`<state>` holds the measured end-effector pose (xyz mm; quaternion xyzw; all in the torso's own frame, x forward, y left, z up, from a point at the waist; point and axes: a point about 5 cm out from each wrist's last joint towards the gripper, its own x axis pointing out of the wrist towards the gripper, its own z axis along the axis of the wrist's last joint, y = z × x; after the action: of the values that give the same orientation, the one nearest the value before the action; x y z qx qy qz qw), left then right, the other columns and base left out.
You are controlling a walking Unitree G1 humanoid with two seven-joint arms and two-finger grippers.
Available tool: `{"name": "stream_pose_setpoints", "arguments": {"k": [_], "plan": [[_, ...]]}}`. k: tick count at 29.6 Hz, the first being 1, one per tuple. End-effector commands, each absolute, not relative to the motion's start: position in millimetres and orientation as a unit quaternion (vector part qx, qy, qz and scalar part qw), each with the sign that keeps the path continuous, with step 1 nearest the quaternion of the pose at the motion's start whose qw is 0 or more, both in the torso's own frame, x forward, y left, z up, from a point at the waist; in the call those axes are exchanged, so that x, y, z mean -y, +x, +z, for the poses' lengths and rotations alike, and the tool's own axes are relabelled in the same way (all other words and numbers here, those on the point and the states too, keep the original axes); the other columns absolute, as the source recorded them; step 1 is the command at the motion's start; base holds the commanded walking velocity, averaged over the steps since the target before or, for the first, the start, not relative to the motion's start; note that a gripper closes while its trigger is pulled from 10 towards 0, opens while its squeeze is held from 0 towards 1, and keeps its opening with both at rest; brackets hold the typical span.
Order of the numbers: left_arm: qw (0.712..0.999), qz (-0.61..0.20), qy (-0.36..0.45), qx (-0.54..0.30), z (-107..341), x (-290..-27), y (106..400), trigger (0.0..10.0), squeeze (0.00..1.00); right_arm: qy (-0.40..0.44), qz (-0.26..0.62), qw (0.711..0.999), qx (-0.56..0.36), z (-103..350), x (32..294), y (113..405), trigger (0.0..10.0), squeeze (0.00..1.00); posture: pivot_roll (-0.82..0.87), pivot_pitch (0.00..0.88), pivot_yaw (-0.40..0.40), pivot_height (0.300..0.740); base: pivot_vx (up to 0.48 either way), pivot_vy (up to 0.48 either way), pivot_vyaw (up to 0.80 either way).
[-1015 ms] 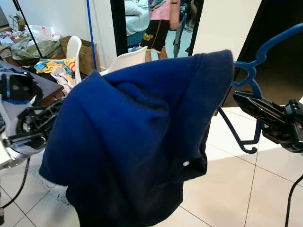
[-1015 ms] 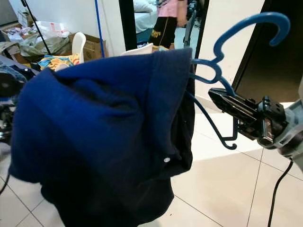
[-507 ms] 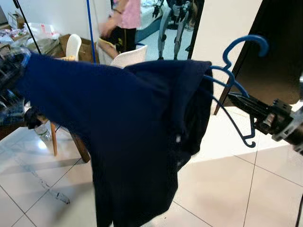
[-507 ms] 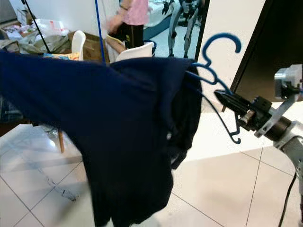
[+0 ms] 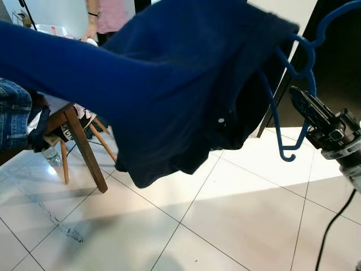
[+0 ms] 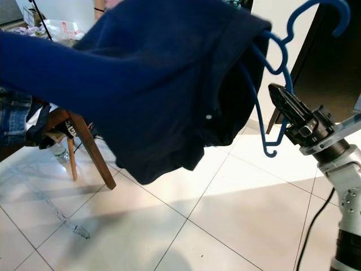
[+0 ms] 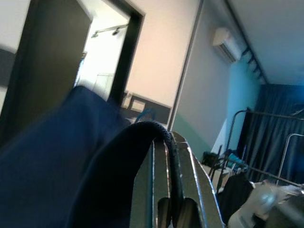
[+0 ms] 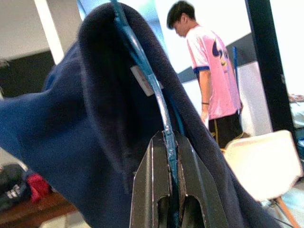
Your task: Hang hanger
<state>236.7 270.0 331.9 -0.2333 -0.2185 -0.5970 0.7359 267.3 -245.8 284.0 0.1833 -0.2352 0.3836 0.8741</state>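
Observation:
A navy garment (image 5: 169, 84) hangs on a blue plastic hanger (image 5: 305, 56) and is stretched out toward my left, well above the floor. The hanger's hook (image 6: 333, 8) points up at the top right. My right gripper (image 6: 280, 95) is shut on the hanger's thin blue bar, and the right wrist view shows that bar (image 8: 156, 95) running from between the fingers of that gripper (image 8: 167, 140) into the cloth. My left gripper (image 7: 163, 142) is shut on a dark folded edge of the garment (image 7: 61, 156).
A wooden table (image 5: 84, 147) draped with jeans (image 5: 14, 113) stands at the left. A person in a pink shirt (image 8: 213, 80) stands behind, by a white chair (image 8: 261, 156). A dark doorway (image 5: 338, 68) is at the right. A clothes rack (image 7: 266, 166) is in the left wrist view.
The garment has risen and the cloth is pulled out further to the left. The cloth has lifted, so more of the table and floor now show below it.

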Motion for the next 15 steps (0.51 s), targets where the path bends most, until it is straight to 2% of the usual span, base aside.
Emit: {"name": "stream_pose_setpoints", "arguments": {"k": [1,2,6,9,10,11,13,14,15], "plan": [[0.752,-0.585,-0.232,0.196,320,-267,243,0.0,0.00,0.173,0.403,0.857,0.271,297,240,261,10.0,0.00,0.03,0.090,0.010,0.740,0.000,0.000,0.00],[0.768,-0.567,-0.234,0.184,311,-272,248,0.0,0.00,0.171,0.405,0.857,0.270,297,240,260,10.0,0.00,0.03,0.091,0.011,0.740,0.000,0.000,0.00],[0.778,-0.556,-0.234,0.177,306,-275,250,0.0,0.00,0.171,0.404,0.857,0.271,298,240,260,10.0,0.00,0.03,0.091,0.011,0.740,0.000,0.000,0.00],[0.841,-0.480,-0.207,0.137,280,-296,262,0.0,0.00,0.171,0.399,0.859,0.273,300,243,260,10.0,0.00,0.02,0.098,0.011,0.740,0.000,0.000,0.00],[0.841,-0.480,-0.207,0.137,280,-296,262,0.0,0.00,0.171,0.399,0.859,0.273,300,243,260,10.0,0.00,0.02,0.098,0.011,0.740,0.000,0.000,0.00],[0.864,-0.444,-0.197,0.132,273,-305,266,0.0,0.00,0.165,0.399,0.862,0.265,298,242,260,10.0,0.00,0.02,0.100,0.011,0.740,0.000,0.000,0.00],[0.864,-0.444,-0.197,0.132,273,-305,266,0.0,0.00,0.165,0.399,0.862,0.265,298,242,260,10.0,0.00,0.02,0.100,0.011,0.740,0.000,0.000,0.00],[0.881,-0.416,-0.186,0.129,269,-311,270,0.0,0.00,0.156,0.401,0.866,0.255,296,241,260,10.0,0.00,0.03,0.100,0.007,0.740,0.000,0.000,0.00],[0.881,-0.416,-0.186,0.129,269,-311,270,0.0,0.00,0.156,0.401,0.866,0.255,296,241,260,10.0,0.00,0.03,0.100,0.007,0.740,0.000,0.000,0.00]]}}
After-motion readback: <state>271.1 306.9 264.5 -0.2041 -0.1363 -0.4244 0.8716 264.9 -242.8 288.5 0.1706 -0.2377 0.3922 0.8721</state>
